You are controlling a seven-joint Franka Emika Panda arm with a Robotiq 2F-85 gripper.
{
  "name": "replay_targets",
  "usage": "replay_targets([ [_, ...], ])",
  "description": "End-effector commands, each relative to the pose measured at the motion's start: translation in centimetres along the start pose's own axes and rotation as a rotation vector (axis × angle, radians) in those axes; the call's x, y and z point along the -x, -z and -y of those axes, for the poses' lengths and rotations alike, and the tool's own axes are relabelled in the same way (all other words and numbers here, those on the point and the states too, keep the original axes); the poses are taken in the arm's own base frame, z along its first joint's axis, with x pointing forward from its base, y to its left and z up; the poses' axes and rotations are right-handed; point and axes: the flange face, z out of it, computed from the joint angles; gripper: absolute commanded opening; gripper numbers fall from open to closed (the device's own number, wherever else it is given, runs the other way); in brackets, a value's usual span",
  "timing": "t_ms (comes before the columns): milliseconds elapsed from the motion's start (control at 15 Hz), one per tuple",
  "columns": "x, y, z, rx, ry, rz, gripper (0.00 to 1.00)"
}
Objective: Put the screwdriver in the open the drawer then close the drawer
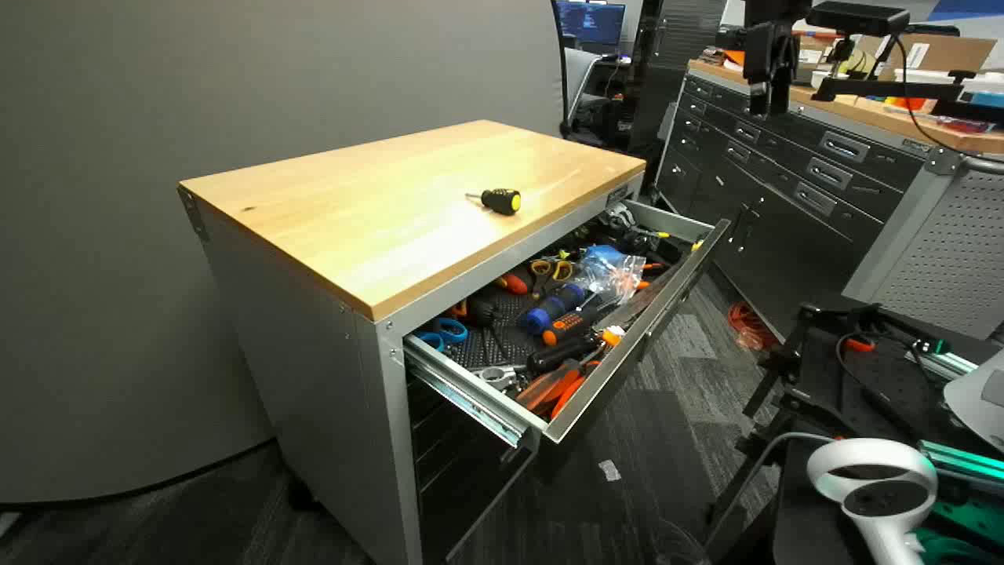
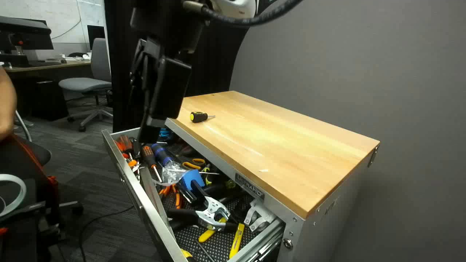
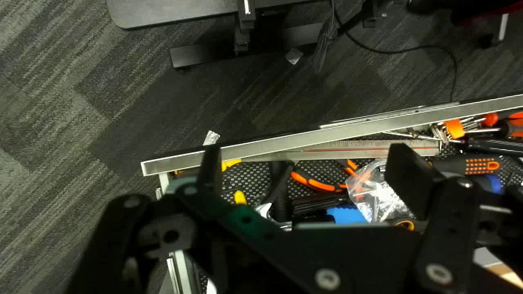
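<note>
The screwdriver (image 1: 500, 201) is short and black with a yellow end. It lies on the wooden worktop near the edge above the drawer, and also shows in an exterior view (image 2: 199, 116). It is out of the wrist view. The grey metal drawer (image 1: 637, 333) is pulled out and full of tools; its front rim crosses the wrist view (image 3: 286, 143). My gripper (image 3: 306, 167) is open, its fingers wide apart with nothing between them. It is above the drawer region in the wrist view. In an exterior view the gripper (image 2: 149, 136) overlaps the drawer's far end, apart from the screwdriver.
The wooden worktop (image 1: 376, 196) is level above the drawer. Inside the drawer are a plastic bag (image 3: 378, 196), a steel ruler (image 3: 367, 150), a spring clamp (image 2: 214, 211) and other tools. A dark tool chest (image 1: 784, 173) and a black cart (image 1: 863, 392) stand nearby.
</note>
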Motion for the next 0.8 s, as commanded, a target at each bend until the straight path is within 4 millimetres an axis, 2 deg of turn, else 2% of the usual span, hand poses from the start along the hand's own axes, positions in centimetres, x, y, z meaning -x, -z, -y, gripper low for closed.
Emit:
replay_targets([
  [0, -0.1, 0.1, 0.0, 0.0, 0.0, -0.002, 1.0],
  [267, -0.1, 0.5, 0.0, 0.002, 0.0, -0.011, 1.0],
  [333, -0.6, 0.1, -0.1, -0.021, -0.051, -0.018, 1.0],
  [400, -1.3, -0.4, 0.8, -0.039, -0.072, -0.022, 1.0],
  [533, -3.4, -1.8, 4.3, -0.054, -0.107, -0.039, 1.0],
  [733, -6.7, -3.6, 11.0, -0.055, -0.086, -0.113, 1.0],
])
